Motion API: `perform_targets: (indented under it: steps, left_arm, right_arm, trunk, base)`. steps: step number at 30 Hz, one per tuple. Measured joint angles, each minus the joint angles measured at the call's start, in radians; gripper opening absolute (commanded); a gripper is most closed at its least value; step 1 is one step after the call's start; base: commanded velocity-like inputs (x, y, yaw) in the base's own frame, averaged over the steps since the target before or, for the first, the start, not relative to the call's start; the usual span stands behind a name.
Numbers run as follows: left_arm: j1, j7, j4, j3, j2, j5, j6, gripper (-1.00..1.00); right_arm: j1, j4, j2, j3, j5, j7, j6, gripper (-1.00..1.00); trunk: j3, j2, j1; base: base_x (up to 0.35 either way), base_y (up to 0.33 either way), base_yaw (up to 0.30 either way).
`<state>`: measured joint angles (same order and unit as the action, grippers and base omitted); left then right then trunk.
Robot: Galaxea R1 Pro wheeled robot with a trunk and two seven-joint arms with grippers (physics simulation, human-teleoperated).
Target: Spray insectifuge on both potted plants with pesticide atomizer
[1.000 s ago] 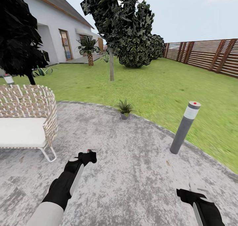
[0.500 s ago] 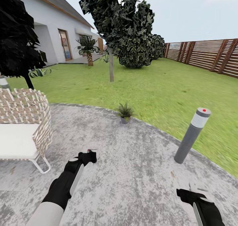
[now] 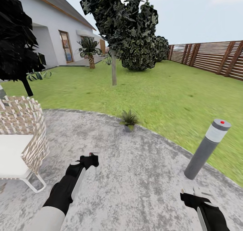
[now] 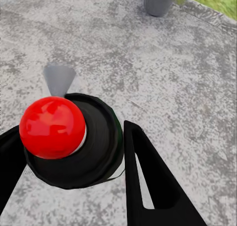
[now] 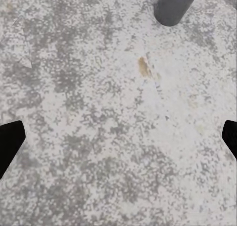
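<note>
On the left, the left gripper [image 4: 74,152] already has its fingers [image 4: 148,181] clenched on the pesticide atomizer [image 4: 64,137], so the pickup looks done, while spraying seems not yet begun. Ahead at the patio's [image 3: 135,177] far edge stands one small potted plant [image 3: 128,119], well apart from the bottle; a second is not evident. On the right, the right gripper [image 5: 118,137] hangs released beside a lamp post [image 3: 206,150], with lawn [image 3: 168,92] and fence [image 3: 216,57] beyond.

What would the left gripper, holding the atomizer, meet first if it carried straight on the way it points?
Probably the stone patio short of the small potted plant; the left gripper tilts downward, though depth is unclear.
</note>
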<state>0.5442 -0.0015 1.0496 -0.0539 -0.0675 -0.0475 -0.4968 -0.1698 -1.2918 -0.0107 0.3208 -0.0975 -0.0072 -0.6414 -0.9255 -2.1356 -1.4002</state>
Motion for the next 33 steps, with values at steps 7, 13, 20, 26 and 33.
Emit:
perform_targets:
  steps: [7, 13, 20, 26, 33]
  left_arm:
    - [0.0, 0.0, 0.0, 0.0, 0.0, 0.0, 0.0, -1.0]
    - [0.0, 0.0, 0.0, 0.0, 0.0, 0.0, 0.0, -1.0]
    - [0.0, 0.0, 0.0, 0.0, 0.0, 0.0, 0.0, -1.0]
    - [0.0, 0.0, 0.0, 0.0, 0.0, 0.0, 0.0, -1.0]
    - [0.0, 0.0, 0.0, 0.0, 0.0, 0.0, 0.0, -1.0]
  right_arm:
    - [0.0, 0.0, 0.0, 0.0, 0.0, 0.0, 0.0, 1.0]
    - [0.0, 0.0, 0.0, 0.0, 0.0, 0.0, 0.0, 1.0]
    - [0.0, 0.0, 0.0, 0.0, 0.0, 0.0, 0.0, 1.0]
    - [0.0, 0.0, 0.0, 0.0, 0.0, 0.0, 0.0, 1.0]
    - [0.0, -0.01, 0.001, 0.0, 0.0, -0.001, 0.0, 1.0]
  trunk:
    - [0.011, 0.0, 0.0]
    - [0.018, 0.0, 0.0]
    - [0.019, 0.0, 0.0]
    - [0.019, 0.0, 0.0]
    - [0.024, 0.0, 0.0]
  base:
    - [0.338, 0.104, 0.0]
    - [0.338, 0.088, 0.0]
    - [0.338, 0.014, 0.0]
    - [0.338, 0.001, 0.0]
    - [0.338, 0.0, 0.0]
